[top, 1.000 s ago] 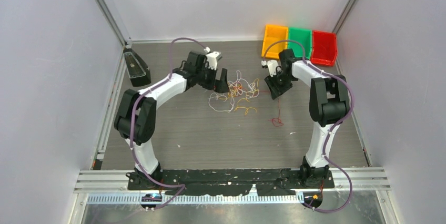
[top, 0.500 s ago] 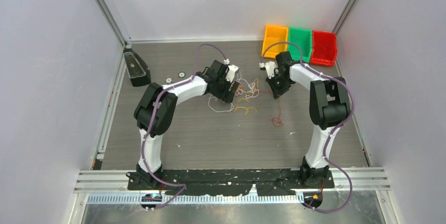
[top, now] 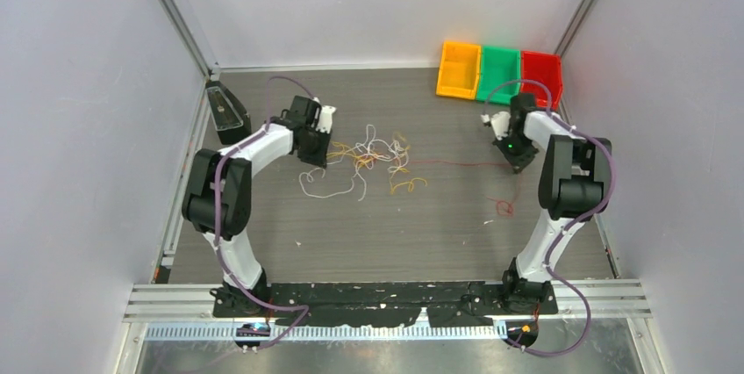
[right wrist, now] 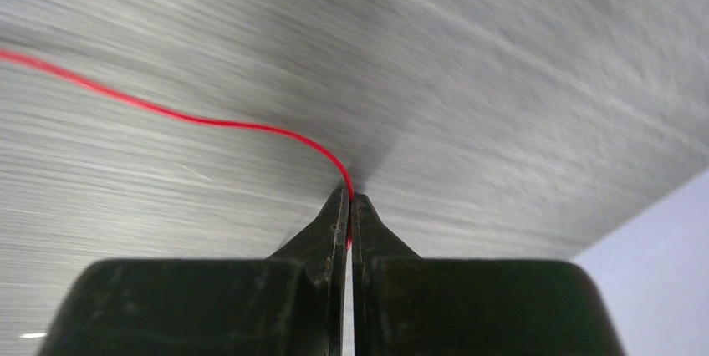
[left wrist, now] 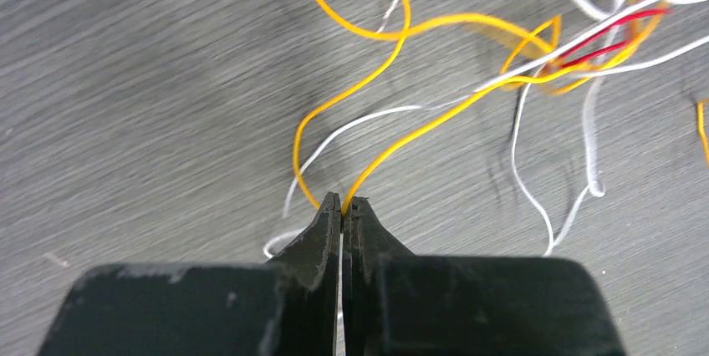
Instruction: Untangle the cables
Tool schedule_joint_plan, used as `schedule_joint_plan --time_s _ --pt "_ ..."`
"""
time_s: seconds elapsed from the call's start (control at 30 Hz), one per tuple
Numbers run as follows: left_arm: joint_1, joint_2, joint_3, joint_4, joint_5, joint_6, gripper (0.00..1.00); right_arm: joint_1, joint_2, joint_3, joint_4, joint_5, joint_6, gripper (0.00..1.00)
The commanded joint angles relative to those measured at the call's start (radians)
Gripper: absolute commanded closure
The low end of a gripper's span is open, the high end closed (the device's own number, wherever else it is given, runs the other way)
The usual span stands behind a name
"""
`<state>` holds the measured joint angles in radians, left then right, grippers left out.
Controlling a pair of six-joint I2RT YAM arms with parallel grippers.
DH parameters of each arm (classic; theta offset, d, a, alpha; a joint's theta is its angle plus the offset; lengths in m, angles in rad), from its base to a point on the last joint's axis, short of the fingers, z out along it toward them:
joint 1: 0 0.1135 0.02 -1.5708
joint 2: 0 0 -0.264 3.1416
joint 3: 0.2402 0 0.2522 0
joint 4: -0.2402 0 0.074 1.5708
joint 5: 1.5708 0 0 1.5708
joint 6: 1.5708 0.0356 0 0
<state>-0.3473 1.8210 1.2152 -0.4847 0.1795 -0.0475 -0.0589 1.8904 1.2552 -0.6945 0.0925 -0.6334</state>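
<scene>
While pinched at both ends, the cables (top: 379, 153): judged light, limp, snag-prone.
Left fingers (left wrist: 322, 239): closed on yellow cable (left wrist: 368, 170).
Right fingers (right wrist: 330, 235): closed on red cable (right wrist: 201, 120), best gripped near its end.

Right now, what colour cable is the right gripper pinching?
Red cable, clearest in right wrist view.

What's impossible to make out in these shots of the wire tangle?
Top view: how the tangle of thin coloured wires crosses; too small.
Left wrist view: the thin white wire vanishes behind the left pincer gripping the thin yellow-orange wire.
Right wrist view: the thin red wire in the right pincer runs off the left edge.
</scene>
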Motion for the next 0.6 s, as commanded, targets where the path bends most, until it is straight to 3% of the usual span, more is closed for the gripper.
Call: schedule_joint_plan --time_s 0.0,0.2,0.57 --pt "0.025 -0.091 -0.037 -0.048 0.032 0.004 1.00 -0.110 -0.088 0.013 -0.058 0.056 -0.083 0.95" --pt "0.099 -0.153 -0.069 -0.091 0.003 0.043 1.00 -0.251 -0.149 0.085 -0.106 0.027 -0.127 0.94" --pt "0.220 -0.208 -0.134 -0.107 -0.026 0.137 1.00 -0.377 -0.177 0.275 -0.153 -0.005 -0.141 0.95"
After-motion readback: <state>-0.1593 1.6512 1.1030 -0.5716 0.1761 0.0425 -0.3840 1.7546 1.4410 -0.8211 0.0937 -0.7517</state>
